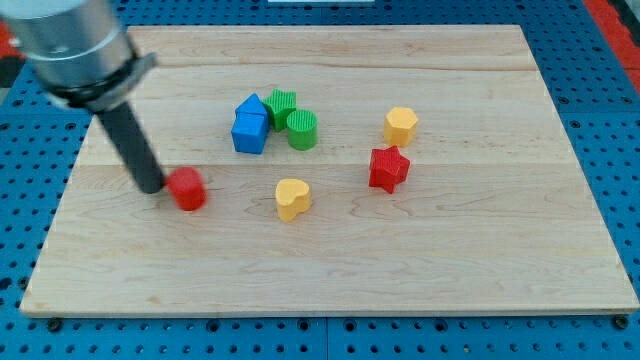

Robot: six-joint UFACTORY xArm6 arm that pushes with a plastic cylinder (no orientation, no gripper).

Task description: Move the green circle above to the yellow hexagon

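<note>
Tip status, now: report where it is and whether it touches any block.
My tip: no gripper, holding nothing, at the view's left, right against the red block; contact looks likely. Well left of the green circle.

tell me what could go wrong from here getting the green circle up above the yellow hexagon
1. My tip sits at the view's left against the red cylinder block, far from the green circle block; moving off carelessly could drag the red one along.
2. The green circle touches the green star block and sits close to the blue blocks, so a push may scatter them.
3. A straight rightward push could knock the yellow hexagon block.
</note>
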